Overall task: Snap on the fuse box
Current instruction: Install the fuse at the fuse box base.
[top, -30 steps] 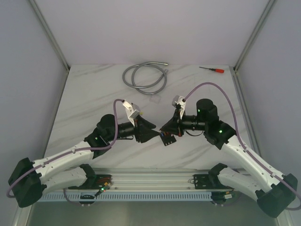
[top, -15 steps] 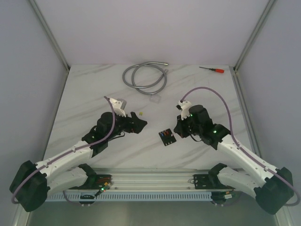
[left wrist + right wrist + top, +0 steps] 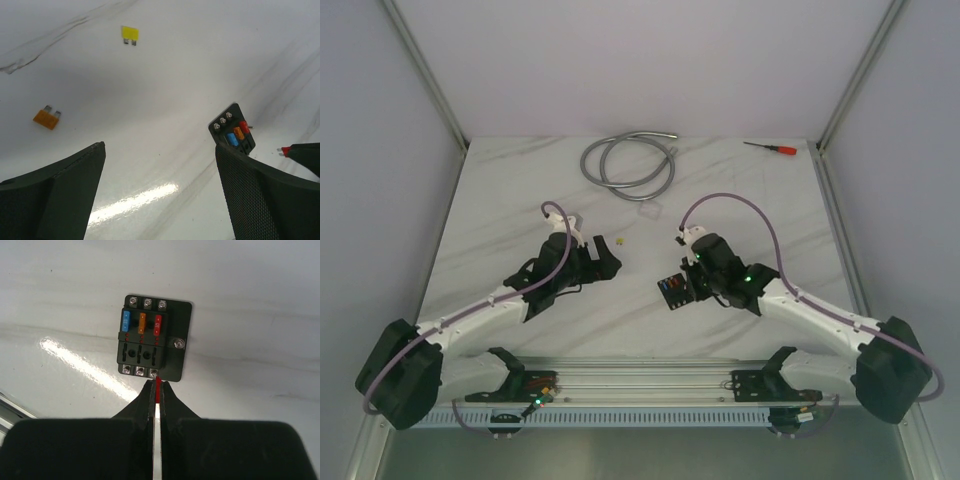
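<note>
The left pincer, having released and withdrawn to 9 o'clock of the fuse box, stood wide open and empty, leaving the box flat near the centre of the table, while the right pincer, closed on a red fuse, sat at its 3 o'clock edge, suggesting one-armed fuse seating.

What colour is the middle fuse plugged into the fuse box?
Middle fuse: orange, clearest in the right wrist view.
</note>
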You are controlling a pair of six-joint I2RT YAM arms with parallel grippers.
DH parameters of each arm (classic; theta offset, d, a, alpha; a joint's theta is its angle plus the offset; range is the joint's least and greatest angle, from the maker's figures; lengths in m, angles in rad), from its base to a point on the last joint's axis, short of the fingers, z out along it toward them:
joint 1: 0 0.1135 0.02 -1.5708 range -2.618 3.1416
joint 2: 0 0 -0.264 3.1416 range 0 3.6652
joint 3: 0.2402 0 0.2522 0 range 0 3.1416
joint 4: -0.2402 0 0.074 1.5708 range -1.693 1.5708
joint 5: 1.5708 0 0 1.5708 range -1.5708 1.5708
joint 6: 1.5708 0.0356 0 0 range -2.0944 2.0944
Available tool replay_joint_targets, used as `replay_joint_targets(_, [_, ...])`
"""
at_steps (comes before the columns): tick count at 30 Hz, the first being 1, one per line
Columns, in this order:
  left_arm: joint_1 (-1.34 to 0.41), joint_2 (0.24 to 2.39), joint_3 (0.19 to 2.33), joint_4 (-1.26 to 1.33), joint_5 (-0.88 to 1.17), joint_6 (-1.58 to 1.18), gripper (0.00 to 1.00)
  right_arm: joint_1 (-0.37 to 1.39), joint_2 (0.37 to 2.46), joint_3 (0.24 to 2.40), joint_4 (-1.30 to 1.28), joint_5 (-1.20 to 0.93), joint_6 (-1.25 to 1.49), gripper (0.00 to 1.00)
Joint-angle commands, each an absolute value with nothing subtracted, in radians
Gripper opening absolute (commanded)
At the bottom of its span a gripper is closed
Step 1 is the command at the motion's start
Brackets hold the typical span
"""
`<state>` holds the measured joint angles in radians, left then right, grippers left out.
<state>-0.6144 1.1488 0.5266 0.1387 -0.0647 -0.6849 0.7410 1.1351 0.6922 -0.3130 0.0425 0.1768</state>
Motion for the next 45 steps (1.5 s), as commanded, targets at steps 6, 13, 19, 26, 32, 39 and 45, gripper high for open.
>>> replay_joint_targets(6, [-0.603, 1.162, 0.558, 0.109, -0.081, -0.723, 1.0, 0.819, 1.238, 0.69, -0.205, 0.152, 0.235, 0.0])
replay_joint_targets(13, [-0.597, 1.165, 0.56, 0.106, -0.08, -0.726, 1.0, 0.837, 1.288, 0.69, -0.176, 0.185, 0.247, 0.0])
replay_joint_targets(19, [-0.596, 1.165, 0.56, 0.105, -0.08, -0.728, 1.0, 0.838, 1.301, 0.681, -0.16, 0.205, 0.251, 0.0])
replay_joint_targets(26, [-0.595, 1.17, 0.562, 0.104, -0.077, -0.73, 1.0, 0.839, 1.321, 0.674, -0.139, 0.226, 0.262, 0.0])
replay_joint_targets(32, [-0.594, 1.168, 0.562, 0.104, -0.078, -0.73, 1.0, 0.839, 1.332, 0.662, -0.137, 0.23, 0.267, 0.0])
replay_joint_targets(39, [-0.593, 1.165, 0.56, 0.104, -0.077, -0.732, 1.0, 0.839, 1.336, 0.651, -0.124, 0.225, 0.268, 0.0])
replay_joint_targets(45, [-0.594, 1.16, 0.56, 0.103, -0.075, -0.731, 1.0, 0.839, 1.355, 0.646, -0.112, 0.211, 0.27, 0.0])
